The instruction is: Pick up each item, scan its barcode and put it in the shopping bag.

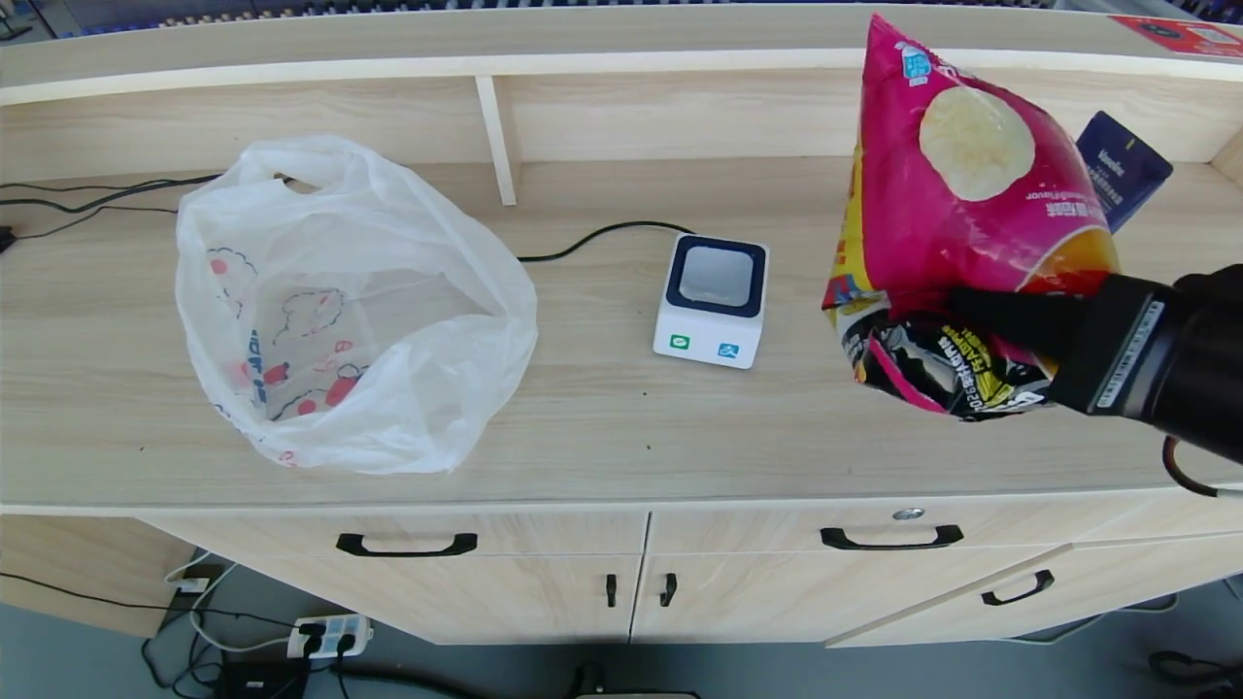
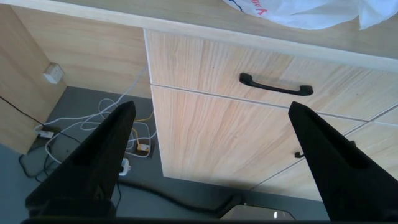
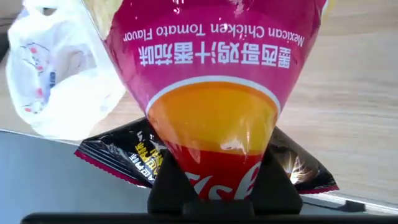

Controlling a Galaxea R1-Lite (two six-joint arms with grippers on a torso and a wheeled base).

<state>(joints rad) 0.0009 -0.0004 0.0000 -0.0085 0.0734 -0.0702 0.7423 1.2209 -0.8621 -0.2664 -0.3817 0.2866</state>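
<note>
The pale wooden tabletop point(image 1: 602, 427) shows open wood between the shopping bag point(image 1: 350, 301), gaping at left, and the central scanner point(image 1: 714, 301). The right jaws clamp the pink chip bag point(image 1: 961, 194) aloft over the right end. The left jaws spread wide, holding nothing, below the front edge.

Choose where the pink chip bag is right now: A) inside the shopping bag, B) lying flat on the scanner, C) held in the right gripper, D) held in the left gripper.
C: the right gripper is shut on the lower end of the chip bag, holding it up to the right of the scanner.
</note>
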